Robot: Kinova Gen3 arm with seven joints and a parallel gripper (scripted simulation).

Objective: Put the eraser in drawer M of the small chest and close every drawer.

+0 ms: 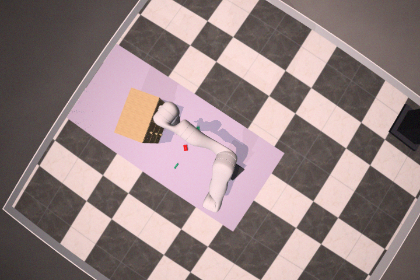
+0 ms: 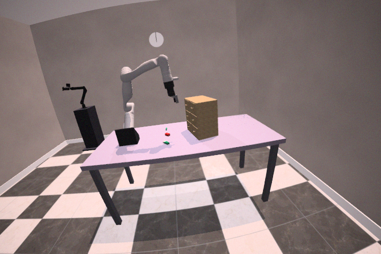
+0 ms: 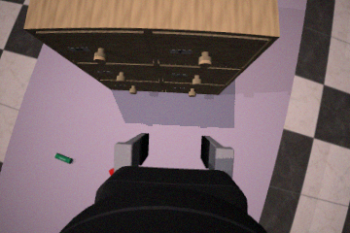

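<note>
"Eraser (image 1: 198, 128) (image 2: 166, 143) looks like what?"

"Small flat block, green with a pale end; best match for the eraser. Loose on the desk (image 1: 98, 76) (image 2: 227, 132) (image 3: 261, 112), between chest (image 1: 139, 114) (image 2: 201, 116) (image 3: 154, 15) and black block (image 1: 238, 172) (image 2: 126, 136), toward exterior view's near long edge. Top view: arm (image 1: 200, 136) (image 2: 144, 66) passes right beside it, maybe over its end."

"Neighbours?"

"Red piece (image 1: 185, 147) (image 2: 167, 134) (image 3: 112, 172) near it, then thin green piece (image 1: 176, 165) (image 2: 166, 128) (image 3: 63, 158) toward the far long edge. Both apart from it."

"Claw (image 2: 175, 99) (image 3: 174, 146)?"

"Spread, nothing pinched. High above the desk, off the chest front."

"Drawers?"

"Two columns of three, look shut. Marks too small to read."

"Room?"

"Open strip between eraser and near long edge. Chest sits inboard of its end's corners."
</note>
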